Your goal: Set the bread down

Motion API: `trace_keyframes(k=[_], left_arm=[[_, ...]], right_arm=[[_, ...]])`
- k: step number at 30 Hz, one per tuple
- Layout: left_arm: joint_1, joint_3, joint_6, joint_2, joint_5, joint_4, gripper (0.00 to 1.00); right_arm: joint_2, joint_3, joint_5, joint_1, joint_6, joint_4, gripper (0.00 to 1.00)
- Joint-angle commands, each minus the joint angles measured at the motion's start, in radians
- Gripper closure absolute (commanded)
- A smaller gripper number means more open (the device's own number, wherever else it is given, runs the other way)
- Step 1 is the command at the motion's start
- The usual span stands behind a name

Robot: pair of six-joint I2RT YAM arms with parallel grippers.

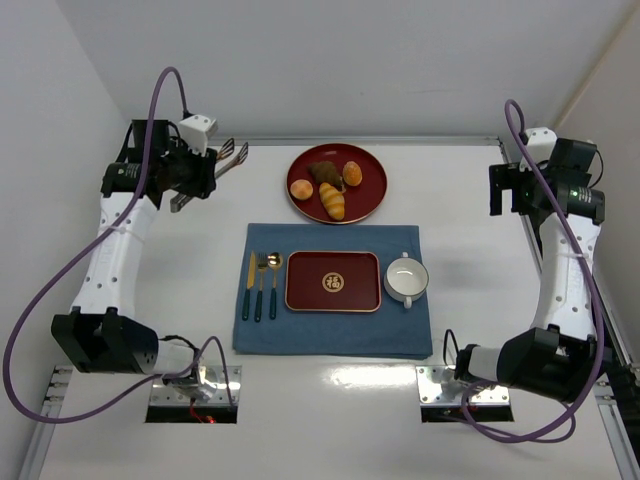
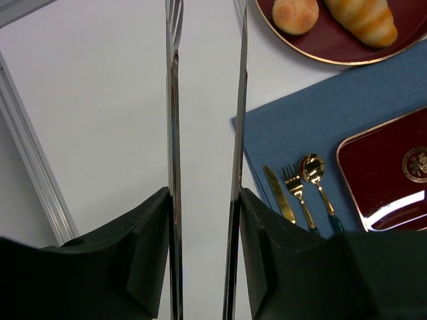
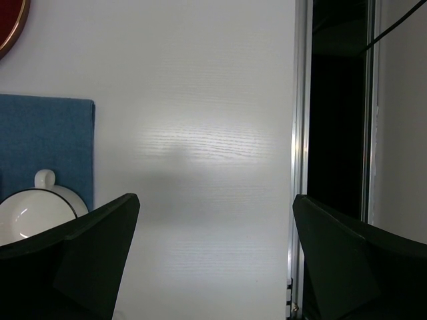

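The bread, a small round golden-tan bun, lies at the left of the round red plate, beside a ridged roll and a glossier orange bun. The bread also shows in the left wrist view, at the top edge. My left gripper is shut on metal tongs and is raised at the far left of the table, well left of the plate. The tongs' arms stand apart and empty. My right gripper is open and empty at the far right.
A blue mat holds a gold knife, fork and spoon, a red rectangular tray and a white cup. The table's metal rail runs along the right edge, and white walls stand close on both sides.
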Motion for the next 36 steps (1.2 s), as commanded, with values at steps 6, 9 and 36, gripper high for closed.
trace_keyframes(k=[6,9,36], left_arm=[[-0.083,0.004,-0.013,0.0,0.013,0.033,0.45],[-0.156,0.013,-0.004,0.049,-0.034,0.043,0.45],[-0.339,0.311,0.025,0.577,-0.13,0.082,0.45]], right_arm=[[0.003,0.037,-0.023,-0.006,0.013,0.02,0.0],[0.003,0.048,-0.023,-0.006,0.013,0.02,0.0],[-0.006,0.009,0.043,-0.015,-0.006,0.02,0.0]])
